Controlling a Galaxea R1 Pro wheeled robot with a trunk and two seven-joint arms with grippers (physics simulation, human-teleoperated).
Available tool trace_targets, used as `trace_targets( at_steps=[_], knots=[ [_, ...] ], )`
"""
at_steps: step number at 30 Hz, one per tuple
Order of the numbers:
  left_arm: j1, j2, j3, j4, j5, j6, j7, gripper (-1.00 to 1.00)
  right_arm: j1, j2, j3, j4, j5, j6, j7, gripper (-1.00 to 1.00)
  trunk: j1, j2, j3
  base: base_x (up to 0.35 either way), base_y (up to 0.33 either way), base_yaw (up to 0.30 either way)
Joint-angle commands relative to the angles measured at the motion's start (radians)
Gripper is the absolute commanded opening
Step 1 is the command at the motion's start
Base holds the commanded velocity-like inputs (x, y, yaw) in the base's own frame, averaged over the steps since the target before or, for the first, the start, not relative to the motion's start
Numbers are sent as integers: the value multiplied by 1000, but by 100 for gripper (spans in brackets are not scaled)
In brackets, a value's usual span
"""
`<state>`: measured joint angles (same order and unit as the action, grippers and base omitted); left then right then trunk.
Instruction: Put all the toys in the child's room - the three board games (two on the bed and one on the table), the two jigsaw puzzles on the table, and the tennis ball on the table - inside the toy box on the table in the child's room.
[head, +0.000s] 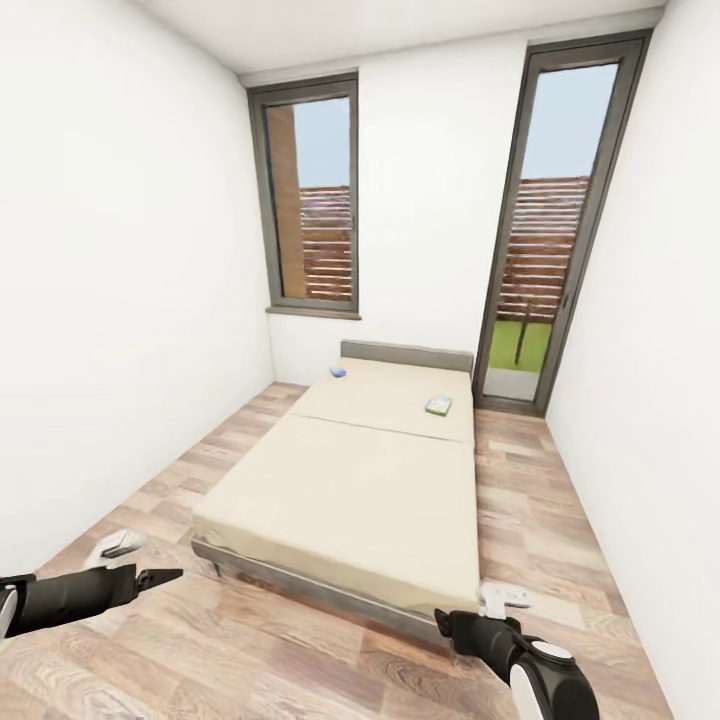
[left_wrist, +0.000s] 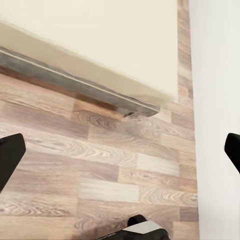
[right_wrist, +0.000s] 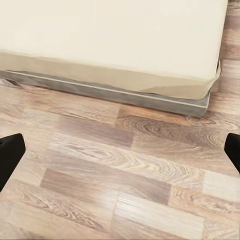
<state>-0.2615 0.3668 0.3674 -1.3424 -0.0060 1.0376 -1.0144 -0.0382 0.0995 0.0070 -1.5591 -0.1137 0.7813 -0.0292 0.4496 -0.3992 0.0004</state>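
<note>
Better to roll along the bed (head: 370, 480) toward both board games (head: 438, 405) upper centre — left gripper (left_wrist: 120, 150), right gripper (right_wrist: 120, 150) fingers released, empty.

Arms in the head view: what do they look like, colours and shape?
Both arms are black. The left hand ends in slim, tapering black fingers. The right arm has a rounded white shell behind its chunky black hand. No cables or markings visible.

We hold both arms low and forward. Our left gripper (head: 160, 577) and right gripper (head: 447, 625) have jaws spread wide, holding nothing.
</note>
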Motion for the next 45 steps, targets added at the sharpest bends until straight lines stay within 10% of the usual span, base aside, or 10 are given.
trace_targets(
  at_steps=[1, 45],
  knots=[
    [-1, 0, 1, 0, -1, 8, -4, 100, 0, 0, 0, -1, -7, 4, -3, 100, 0, -1, 0, 0, 0, 290],
    [-1, -1, -1, 0, -1, 7, -4, 100, 0, 18, 33, -1, -6, 6, -5, 100, 0, -1, 0, 0, 0, 290]
  ],
)
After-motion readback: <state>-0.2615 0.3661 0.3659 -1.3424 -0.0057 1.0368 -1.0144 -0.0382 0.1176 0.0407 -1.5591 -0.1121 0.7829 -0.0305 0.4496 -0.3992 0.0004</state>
